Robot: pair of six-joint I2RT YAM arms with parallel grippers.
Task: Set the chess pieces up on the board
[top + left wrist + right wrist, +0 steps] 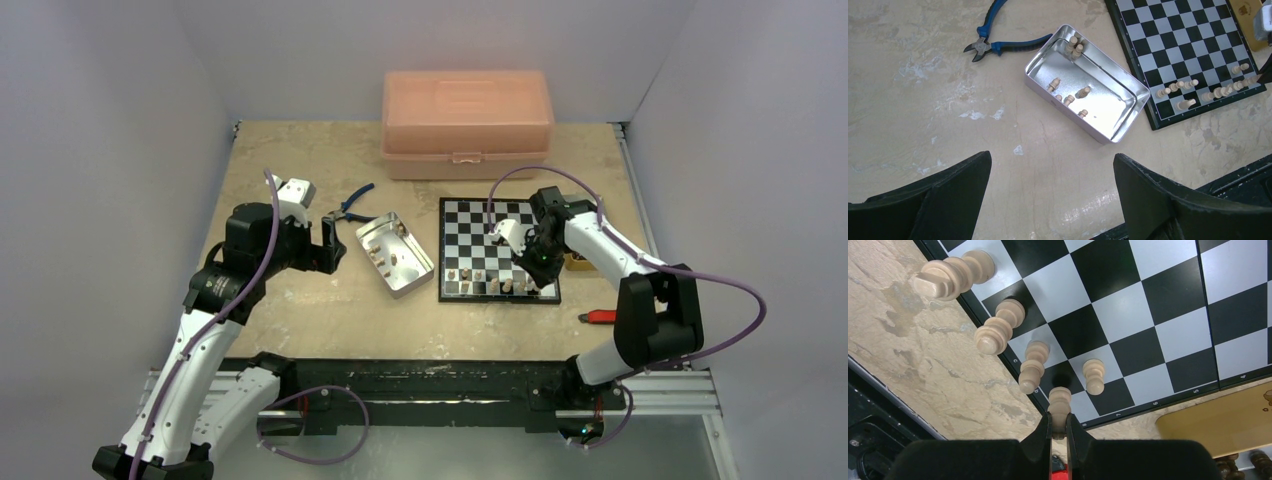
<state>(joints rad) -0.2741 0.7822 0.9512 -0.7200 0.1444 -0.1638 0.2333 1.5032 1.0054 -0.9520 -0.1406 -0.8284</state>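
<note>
- Where the right arm reaches the near right corner of the board (465, 225), the right gripper (1059, 427) is clamped on the head of one tan chess piece (1060, 402); its fingers stand almost together with the piece between them.
- Held piece: upright, long axis vertical, base down over a near-edge square, head up in the jaws; whether the base touches the square cannot be told.
- Placed pieces (1193, 92): tan men stand upright along the near row, with a few pawns one row farther; gaps show in both rows.
- Left gripper (1051, 160): fingers spread wide, nothing between them; it hovers over bare table just left of the tin.
- Tin (1108, 107): just left of the board, long axis running near-right to far-left; it holds about seven loose tan pieces (1054, 84), their attitudes not all clear.
- Yellow box (1218, 425): right of the board; dark shapes beside it are too cropped to identify.
- Progress, as judged: tan side roughly half set; the tin's contents are left to place; no dark piece is seen on the board; the far rows are bare.
- Farthest: pink box (467, 120), well apart from both grippers; the pliers are close to the left one.
</note>
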